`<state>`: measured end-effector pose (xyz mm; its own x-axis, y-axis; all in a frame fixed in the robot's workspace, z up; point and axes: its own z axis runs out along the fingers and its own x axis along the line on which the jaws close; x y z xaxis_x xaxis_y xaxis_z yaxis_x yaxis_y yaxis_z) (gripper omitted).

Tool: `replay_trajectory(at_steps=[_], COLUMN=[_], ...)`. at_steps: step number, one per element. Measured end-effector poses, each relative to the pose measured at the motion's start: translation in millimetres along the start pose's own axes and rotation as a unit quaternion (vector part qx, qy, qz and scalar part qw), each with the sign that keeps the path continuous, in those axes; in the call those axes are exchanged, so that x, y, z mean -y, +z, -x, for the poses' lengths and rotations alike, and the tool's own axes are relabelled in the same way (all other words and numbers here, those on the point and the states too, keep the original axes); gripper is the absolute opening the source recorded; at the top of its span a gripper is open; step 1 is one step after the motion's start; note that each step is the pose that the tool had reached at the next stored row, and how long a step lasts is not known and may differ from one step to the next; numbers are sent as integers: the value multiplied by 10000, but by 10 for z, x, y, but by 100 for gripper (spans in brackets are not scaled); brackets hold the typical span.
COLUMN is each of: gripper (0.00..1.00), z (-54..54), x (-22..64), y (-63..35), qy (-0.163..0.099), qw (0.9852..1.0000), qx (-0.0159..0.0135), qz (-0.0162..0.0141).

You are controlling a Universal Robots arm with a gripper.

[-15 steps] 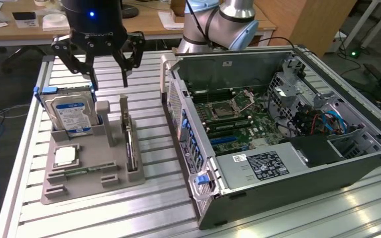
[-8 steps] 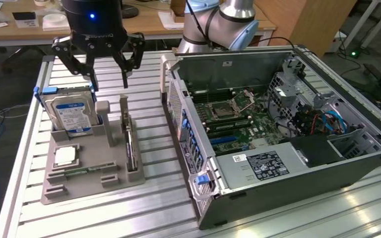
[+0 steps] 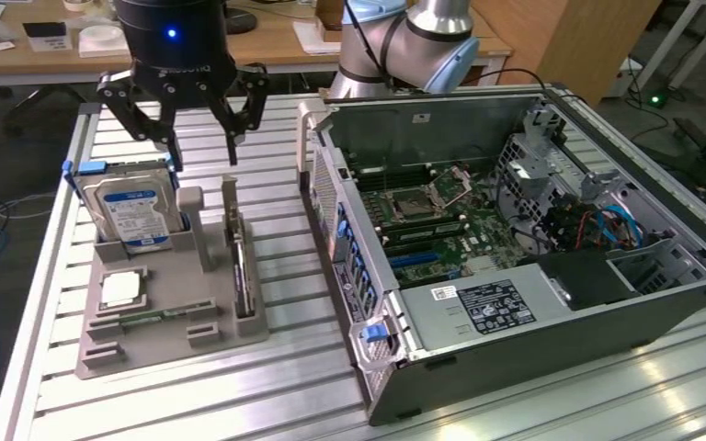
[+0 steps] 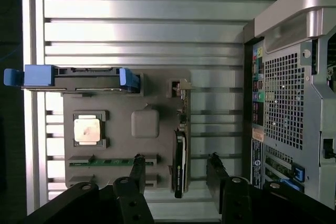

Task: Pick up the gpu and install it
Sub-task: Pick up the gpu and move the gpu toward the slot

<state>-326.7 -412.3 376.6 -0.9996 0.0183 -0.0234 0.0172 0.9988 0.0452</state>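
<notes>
Black two-finger gripper (image 3: 201,158) hung w/ jaws apart, nothing held, above grey plastic parts tray (image 3: 176,271) on slatted alu table (image 3: 304,386). The gpu, a thin dark circuit card (image 4: 179,169), stood on edge in the tray slot nearest the open PC case (image 3: 513,303), lined up between the fingers in wrist view. Prob. light, stiff, fragile; best pinched across its flat faces at the top edge, mid-length, clear of edge contacts.

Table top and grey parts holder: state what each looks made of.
Table top: likely aluminium, bare and bright; ribbed slats throw sharp reflections. Grey parts holder: probably plastic, matte; uniform dull grey with no glare, moulded or printed slots.
</notes>
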Motion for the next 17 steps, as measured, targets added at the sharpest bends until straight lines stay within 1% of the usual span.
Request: replay_trajectory(at_steps=[4, 8, 12, 14, 17], gripper=[59, 59, 59, 59, 59], z=[1, 2, 5, 16, 17], x=[8, 37, 41, 43, 44], y=[15, 26, 37, 54, 104], qy=[-1, 0, -1, -3, -5], qw=[10000, 10000, 10000, 10000, 10000], qx=[-6, -9, -10, -12, -23], qz=[0, 0, -2, -2, -2])
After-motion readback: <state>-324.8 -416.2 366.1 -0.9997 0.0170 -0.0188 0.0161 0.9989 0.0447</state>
